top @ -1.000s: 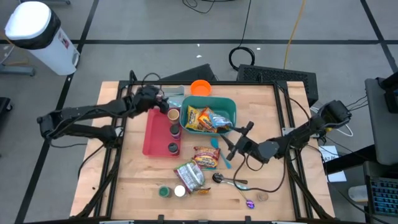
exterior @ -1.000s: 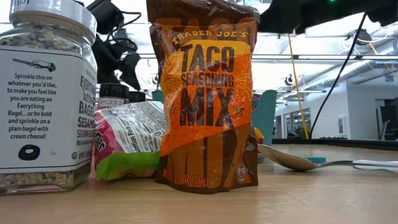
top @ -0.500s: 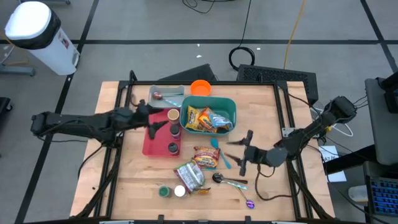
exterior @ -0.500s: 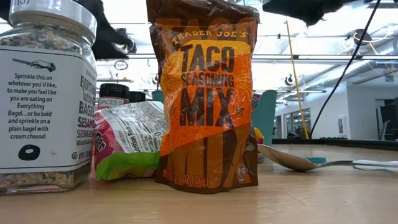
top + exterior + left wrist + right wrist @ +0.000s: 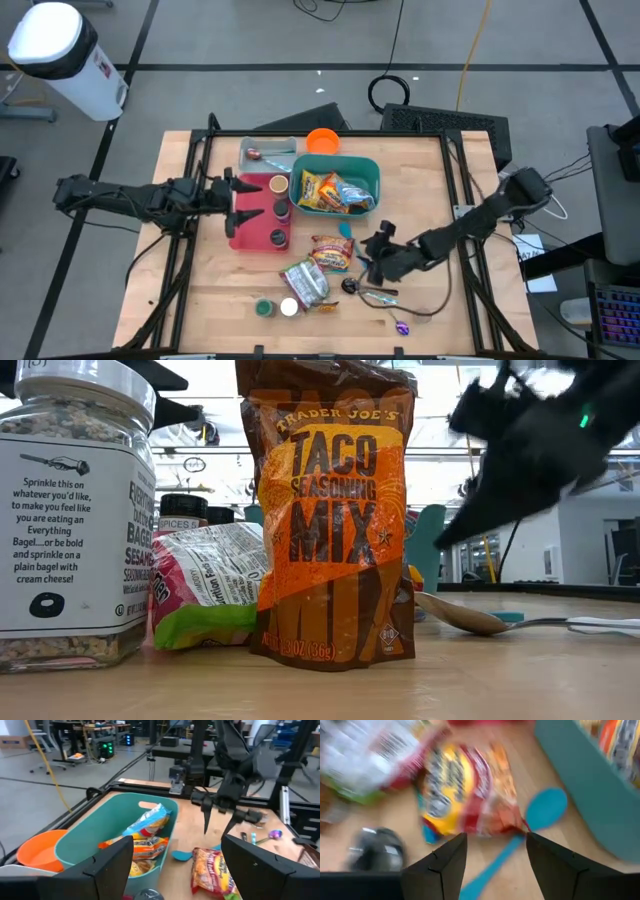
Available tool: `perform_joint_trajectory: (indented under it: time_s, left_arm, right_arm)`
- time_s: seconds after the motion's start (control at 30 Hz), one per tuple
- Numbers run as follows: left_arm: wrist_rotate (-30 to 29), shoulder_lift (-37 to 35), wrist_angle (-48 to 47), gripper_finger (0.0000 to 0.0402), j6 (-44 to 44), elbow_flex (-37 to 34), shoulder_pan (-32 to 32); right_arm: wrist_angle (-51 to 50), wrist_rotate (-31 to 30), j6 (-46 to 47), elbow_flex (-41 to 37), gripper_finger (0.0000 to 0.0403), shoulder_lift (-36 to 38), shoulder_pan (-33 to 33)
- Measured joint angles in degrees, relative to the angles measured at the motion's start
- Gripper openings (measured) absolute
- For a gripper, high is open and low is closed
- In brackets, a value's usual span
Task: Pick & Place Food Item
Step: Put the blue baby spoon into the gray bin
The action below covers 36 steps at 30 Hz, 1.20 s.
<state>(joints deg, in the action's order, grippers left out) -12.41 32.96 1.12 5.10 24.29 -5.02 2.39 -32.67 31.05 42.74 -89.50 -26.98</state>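
A yellow-and-red snack bag lies flat on the table just near of the teal bin, which holds other snack bags. The bag also shows in the right wrist view. My right gripper is open and empty just right of this bag, above a blue spoon. It shows dark and blurred in the low view. My left gripper is open and empty over the left part of the red tray.
Spice bottles stand on the red tray. A pink-and-green bag, a taco seasoning packet, two jars and a metal spoon sit near the front. An orange bowl stands behind the bin.
My right gripper has gone toward the table's near edge and down, closing on the yellow-and-red snack bag, and stays open. My left gripper has drawn back from the tray's far end toward the near edge, staying open. No object has moved.
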Motion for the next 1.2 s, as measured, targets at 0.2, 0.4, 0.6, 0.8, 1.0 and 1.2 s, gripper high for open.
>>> perform_joint_trajectory:
  time_s: [0.2,0.4,0.6,0.8,1.0,1.2]
  left_arm:
    - [-0.65,0.10,-0.05,0.0310,1.22,0.00,0.00]
    - [-0.65,0.16,-0.06,0.0310,1.25,0.00,0.00]
    - [-0.65,0.15,-0.06,0.0310,1.28,0.00,0.00]
    - [-0.65,0.16,-0.08,0.0310,1.40,0.00,0.00]
    - [-0.65,0.16,-0.08,0.0310,1.40,0.00,0.00]
    - [-0.63,0.26,-0.08,0.0310,1.38,0.00,0.00]
  right_arm:
    - [0.62,4.28,3.25,0.00,0.0196,-5.99,4.84]
    - [6.26,10.87,4.53,0.04,0.0196,-9.32,7.92]
    - [4.64,11.06,3.89,0.25,0.0181,-11.36,8.98]
    - [-3.70,11.91,4.47,0.19,0.0103,-10.60,8.92]
    - [-6.27,15.35,3.94,0.12,0.0019,-10.25,9.02]
    - [-9.76,16.82,3.82,0.11,0.0026,-10.26,8.96]
